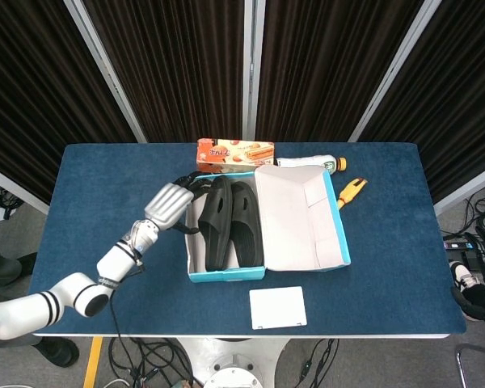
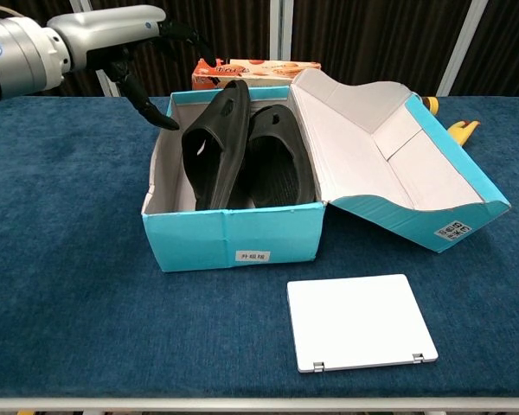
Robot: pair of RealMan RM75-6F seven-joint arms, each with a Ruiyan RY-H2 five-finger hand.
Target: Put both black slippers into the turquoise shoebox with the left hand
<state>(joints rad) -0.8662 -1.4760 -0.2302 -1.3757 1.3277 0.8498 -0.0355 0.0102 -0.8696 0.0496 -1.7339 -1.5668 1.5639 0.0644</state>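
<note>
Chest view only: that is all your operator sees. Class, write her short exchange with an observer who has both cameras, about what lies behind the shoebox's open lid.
Operator: What is behind the lid? I see only the biscuit box, an orange cap and part of a yellow object.
Observer: A white bottle with an orange cap lies on its side behind the lid, just right of the biscuit box.
Operator: And the yellow object, is it against the shoebox?
Observer: No. It lies on the table off the lid's far right corner, slanted, with a dark tip. I cannot tell what it is.
</note>
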